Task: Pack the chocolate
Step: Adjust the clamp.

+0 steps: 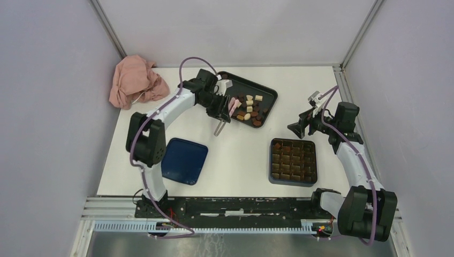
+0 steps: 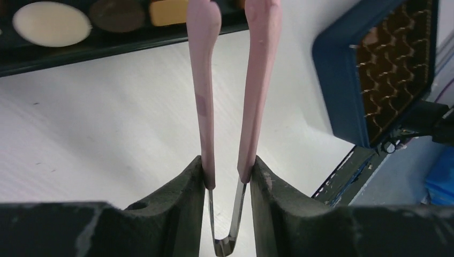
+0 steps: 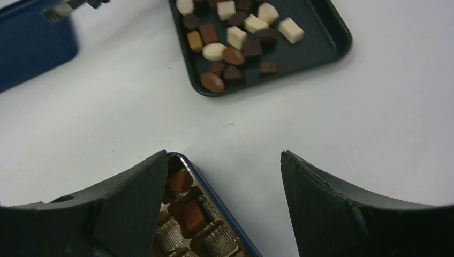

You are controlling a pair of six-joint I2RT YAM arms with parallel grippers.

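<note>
While chocolate (image 1: 249, 110) sits in tray (image 1: 241, 84), box (image 1: 271, 163) part-filled, left gripper (image 2: 227, 171) clasping tongs (image 2: 257, 80)

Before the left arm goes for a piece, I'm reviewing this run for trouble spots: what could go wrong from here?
The chocolates lie crowded in the tray, some touching, so the tongs may catch two or knock a neighbour.
The left pincer grips the tongs near their middle; they could twist or slip.
The open right pincer hangs over the box corner, possibly in the way.
</note>
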